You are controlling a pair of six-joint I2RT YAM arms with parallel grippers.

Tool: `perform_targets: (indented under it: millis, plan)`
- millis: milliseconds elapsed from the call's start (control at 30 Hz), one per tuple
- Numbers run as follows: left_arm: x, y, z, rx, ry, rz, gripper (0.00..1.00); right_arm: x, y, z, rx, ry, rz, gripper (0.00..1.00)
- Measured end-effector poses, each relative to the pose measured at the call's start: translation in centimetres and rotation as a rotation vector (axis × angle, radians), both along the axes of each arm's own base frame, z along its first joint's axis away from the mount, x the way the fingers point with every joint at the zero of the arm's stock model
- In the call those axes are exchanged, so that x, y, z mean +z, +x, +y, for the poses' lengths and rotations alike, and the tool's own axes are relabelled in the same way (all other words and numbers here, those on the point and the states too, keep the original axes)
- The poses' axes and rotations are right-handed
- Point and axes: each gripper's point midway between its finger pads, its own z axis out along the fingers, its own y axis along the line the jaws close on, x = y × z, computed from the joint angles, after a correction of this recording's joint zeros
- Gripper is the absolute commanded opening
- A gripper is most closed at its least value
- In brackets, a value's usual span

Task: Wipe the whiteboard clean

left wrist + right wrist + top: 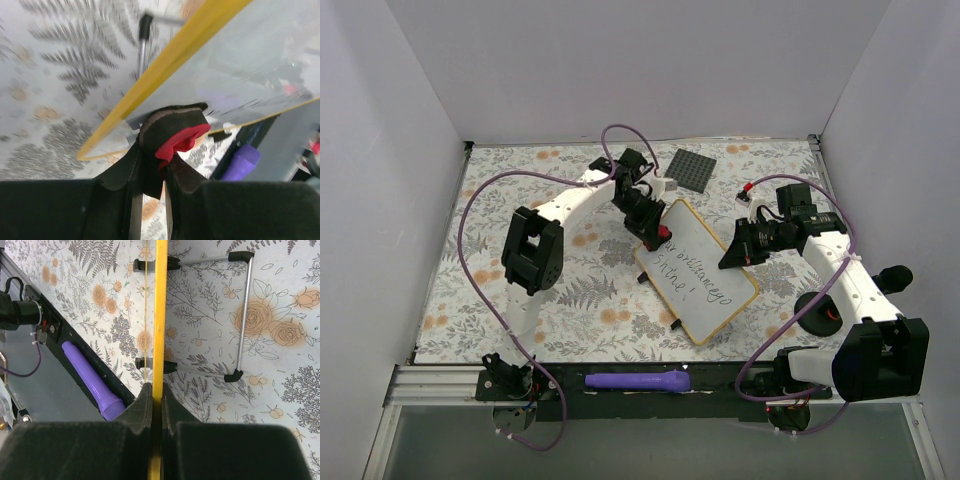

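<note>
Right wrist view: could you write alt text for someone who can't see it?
The right gripper clamps the thin yellow edge of the whiteboard, seen edge-on and running up the middle of the picture. To the right, the board's wire stand with black tips juts out over a floral cloth; a purple cylinder lies at lower left.

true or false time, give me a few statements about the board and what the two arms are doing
1. The right end effector is shut on the whiteboard edge. True.
2. The whiteboard is wiped clean. False: black handwriting is on it.
3. The left end effector holds a black and red pad. True.
4. The purple pen lies on the whiteboard. False: it lies on the black rail by the arm bases.
</note>
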Motion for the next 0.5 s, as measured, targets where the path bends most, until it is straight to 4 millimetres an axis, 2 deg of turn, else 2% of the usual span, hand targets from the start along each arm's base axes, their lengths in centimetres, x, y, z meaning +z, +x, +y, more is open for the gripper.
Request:
perform_targets:
  millis: [133, 233, 367, 433, 500]
  plan:
    - [-4.2, -3.5, 2.0, -0.007, 0.066, 0.151, 0.0, 0.0, 0.0, 0.0, -0.003, -0.001, 0.003, 0.01]
    - [-5.3, -4.7, 3.0, 0.0, 0.09, 0.201, 0.0, 0.0, -0.2, -0.1, -0.002, -0.001, 0.011, 0.01]
    - [-4.4, -4.4, 2.7, 0.018, 0.114, 0.186, 0.0, 0.0, -0.2, -0.1, 0.002, -0.004, 0.009, 0.01]
    - [-3.0, -3.6, 1.7, 0.011, 0.091, 0.147, 0.0, 0.0, -0.2, -0.1, 0.001, -0.005, 0.007, 0.01]
    - [-0.8, -2.5, -0.1, -0.008, 0.034, 0.073, 0.0, 0.0, -0.2, -0.1, 0.001, -0.006, 0.006, 0.01]
